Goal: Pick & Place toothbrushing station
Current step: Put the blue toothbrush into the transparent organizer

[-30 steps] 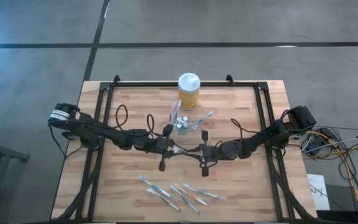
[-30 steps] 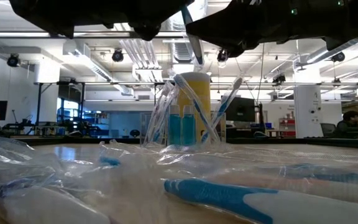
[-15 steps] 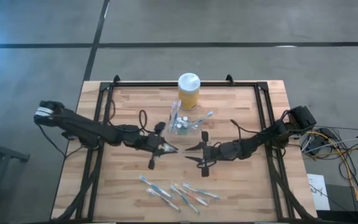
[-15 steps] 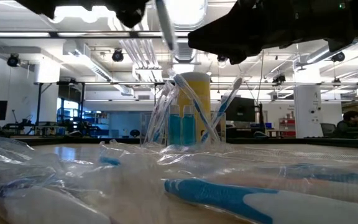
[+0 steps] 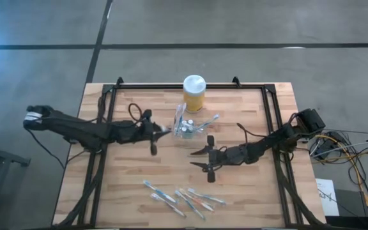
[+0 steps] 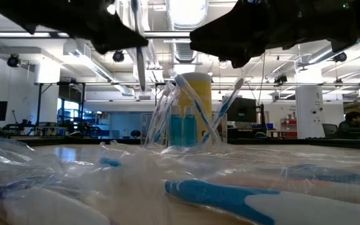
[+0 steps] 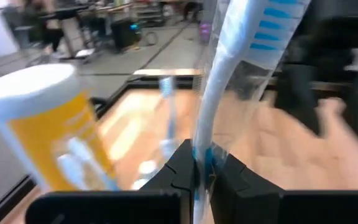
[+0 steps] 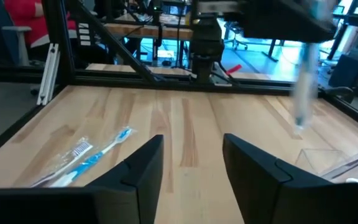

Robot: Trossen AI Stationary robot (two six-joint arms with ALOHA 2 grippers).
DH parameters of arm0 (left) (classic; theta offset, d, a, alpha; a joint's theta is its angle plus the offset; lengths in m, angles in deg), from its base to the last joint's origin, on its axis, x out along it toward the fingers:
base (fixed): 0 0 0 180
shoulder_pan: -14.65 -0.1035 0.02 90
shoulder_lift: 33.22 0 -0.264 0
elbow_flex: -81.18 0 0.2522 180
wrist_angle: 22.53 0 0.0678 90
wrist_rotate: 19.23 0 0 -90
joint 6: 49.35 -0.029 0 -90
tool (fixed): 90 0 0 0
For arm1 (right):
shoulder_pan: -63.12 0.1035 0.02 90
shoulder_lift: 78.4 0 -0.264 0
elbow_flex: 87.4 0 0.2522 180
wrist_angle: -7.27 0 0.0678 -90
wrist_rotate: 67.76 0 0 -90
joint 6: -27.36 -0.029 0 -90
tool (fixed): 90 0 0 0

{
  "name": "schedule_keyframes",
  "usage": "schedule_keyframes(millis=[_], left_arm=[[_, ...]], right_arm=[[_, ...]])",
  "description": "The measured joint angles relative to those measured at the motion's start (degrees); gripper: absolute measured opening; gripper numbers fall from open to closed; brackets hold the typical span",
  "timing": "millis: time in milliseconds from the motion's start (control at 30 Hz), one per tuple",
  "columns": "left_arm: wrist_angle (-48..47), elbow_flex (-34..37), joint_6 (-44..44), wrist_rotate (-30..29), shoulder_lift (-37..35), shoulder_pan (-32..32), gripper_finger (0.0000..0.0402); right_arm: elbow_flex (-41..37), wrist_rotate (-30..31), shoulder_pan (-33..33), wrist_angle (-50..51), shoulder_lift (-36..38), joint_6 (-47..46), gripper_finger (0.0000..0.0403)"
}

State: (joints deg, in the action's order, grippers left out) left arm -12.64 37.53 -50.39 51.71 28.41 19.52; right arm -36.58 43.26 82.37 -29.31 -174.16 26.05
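Beside the toothbrushing station (image 5: 185, 126), left fingers (image 7: 182, 167) pinch a toothbrush (image 7: 229, 81).

Holder (image 5: 186, 126) before jar (image 5: 194, 93); loose toothbrushes (image 5: 183, 199) at near edge.

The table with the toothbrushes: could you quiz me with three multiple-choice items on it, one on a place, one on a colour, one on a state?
1. Where is the yellow jar?
A. at the far edge, behind the clear holder
B. among the loose toothbrushes
C. in the right gripper

2. What colour is the jar's lid?
A. blue
B. white
C. black

3. What is the left gripper doing?
A. gaping, nothing in it
B. clamping the jar
C. shut on a toothbrush

Answers:
1 A, the jar stands just beyond the holder.
2 B, its lid is white from above.
3 C, the left gripper pinches a toothbrush.
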Motion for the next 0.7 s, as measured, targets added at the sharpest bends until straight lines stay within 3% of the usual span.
schedule_keyframes(millis=[300,700], left_arm=[[7.7,2.0,6.6,6.6,6.5,-10.6,0.0022],[13.8,1.1,11.0,7.1,20.4,-13.1,0.0022]], right_arm=[[0.7,0.0,0.0,0.2,0.0,1.2,0.0146],[0.9,0.0,0.0,0.7,0.0,2.5,0.0143]])
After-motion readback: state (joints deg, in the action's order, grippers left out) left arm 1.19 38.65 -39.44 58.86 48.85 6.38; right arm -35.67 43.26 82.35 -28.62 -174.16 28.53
